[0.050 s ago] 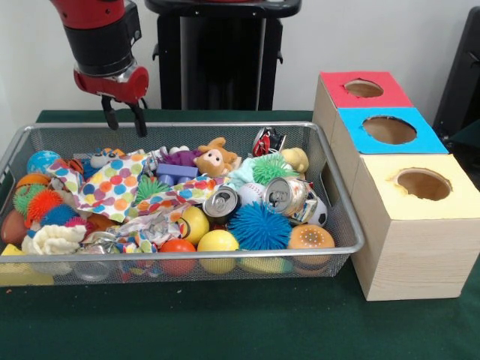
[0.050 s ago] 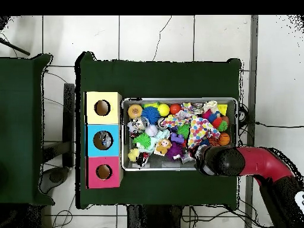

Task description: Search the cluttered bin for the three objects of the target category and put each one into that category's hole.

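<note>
While the gripper (image 1: 124, 117) hung empty above the far left rim of the wire bin (image 1: 341, 214), its two fingers stood fully parted. Crushed cans (image 1: 289, 195) lay right of centre among balls and a polka-dot cloth (image 1: 112, 187). Red, blue and yellow boxes (image 1: 420, 225), each holed, stood to the bin's right.

Green cloth (image 1: 187, 322) covers the table. White tiled floor (image 2: 154, 35) around it, cables (image 2: 56, 219) trailing. Second dark table (image 2: 21, 127) just beside.
</note>
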Controlling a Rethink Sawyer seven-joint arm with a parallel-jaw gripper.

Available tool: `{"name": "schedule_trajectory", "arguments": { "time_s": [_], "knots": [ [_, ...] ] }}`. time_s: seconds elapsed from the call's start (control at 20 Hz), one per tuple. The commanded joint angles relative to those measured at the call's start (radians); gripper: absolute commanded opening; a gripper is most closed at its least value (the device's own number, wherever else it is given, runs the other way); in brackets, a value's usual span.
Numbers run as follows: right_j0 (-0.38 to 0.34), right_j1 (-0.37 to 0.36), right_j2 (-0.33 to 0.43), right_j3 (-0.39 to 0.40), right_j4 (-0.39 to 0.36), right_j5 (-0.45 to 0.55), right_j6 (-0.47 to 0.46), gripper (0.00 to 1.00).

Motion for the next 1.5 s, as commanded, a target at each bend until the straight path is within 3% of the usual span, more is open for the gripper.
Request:
{"name": "schedule_trajectory", "arguments": {
  "time_s": [0.05,0.55,1.1,1.5],
  "knots": [
    [-0.003,0.033,-0.024,-0.008,-0.104,0.106,-0.332,1.00],
    [0.001,0.027,-0.017,-0.014,-0.098,0.148,-0.357,1.00],
    [0.041,0.092,0.015,-0.115,-0.102,0.153,-0.375,1.00],
    [0.030,0.141,0.027,-0.162,-0.105,0.147,-0.437,1.00]
  ]
}}
